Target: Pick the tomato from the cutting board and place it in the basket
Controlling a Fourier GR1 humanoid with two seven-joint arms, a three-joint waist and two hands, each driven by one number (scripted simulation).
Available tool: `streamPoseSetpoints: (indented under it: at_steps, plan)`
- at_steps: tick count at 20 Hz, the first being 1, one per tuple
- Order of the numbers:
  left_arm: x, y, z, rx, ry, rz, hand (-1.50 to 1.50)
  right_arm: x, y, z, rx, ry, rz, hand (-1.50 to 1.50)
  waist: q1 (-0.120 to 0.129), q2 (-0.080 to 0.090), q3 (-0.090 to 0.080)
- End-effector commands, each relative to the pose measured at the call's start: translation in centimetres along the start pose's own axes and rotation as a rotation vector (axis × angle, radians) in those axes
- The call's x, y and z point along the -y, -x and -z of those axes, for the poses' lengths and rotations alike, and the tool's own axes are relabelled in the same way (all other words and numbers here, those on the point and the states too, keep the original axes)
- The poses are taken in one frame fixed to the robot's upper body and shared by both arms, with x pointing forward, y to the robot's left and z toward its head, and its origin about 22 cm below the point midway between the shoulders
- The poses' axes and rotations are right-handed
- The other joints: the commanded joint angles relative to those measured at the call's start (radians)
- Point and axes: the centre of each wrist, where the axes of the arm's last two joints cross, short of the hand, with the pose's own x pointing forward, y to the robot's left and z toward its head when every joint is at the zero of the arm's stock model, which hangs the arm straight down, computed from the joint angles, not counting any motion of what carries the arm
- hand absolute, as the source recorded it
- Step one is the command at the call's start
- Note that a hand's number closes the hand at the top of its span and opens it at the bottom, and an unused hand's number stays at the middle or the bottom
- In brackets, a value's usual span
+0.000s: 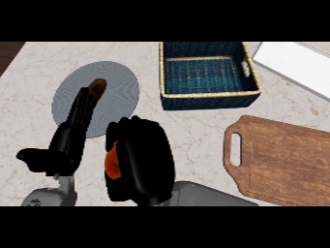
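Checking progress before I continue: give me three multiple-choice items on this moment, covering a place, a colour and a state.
1. Where is the tomato?
A. on the cutting board
B. in the right hand
C. in the basket

2. What colour is the basket's weave?
A. blue
B. red
C. white

3. How is the left hand?
A. curled round the tomato
B. open, fingers straight
C. out of sight

Answers:
1 B, orange-red shows inside the curled right hand and the cutting board is bare.
2 A, blue with a straw-coloured rim.
3 B, its fingers stretch over the grey mat.
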Motion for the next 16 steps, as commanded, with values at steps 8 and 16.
streamPoseSetpoints:
  at_steps: [8, 16]
  plan:
    - [-0.8, -0.6, 0.3, 0.006, -0.057, 0.016, 0.00, 5.1, -7.0, 0.0, -0.051, 0.082, 0.194, 1.50, -0.049, -0.013, -0.001]
    - [-0.9, 0.1, -1.3, 0.001, -0.087, 0.011, 0.00, 8.5, -6.5, 4.9, -0.147, 0.148, -0.040, 1.50, -0.090, -0.009, 0.000]
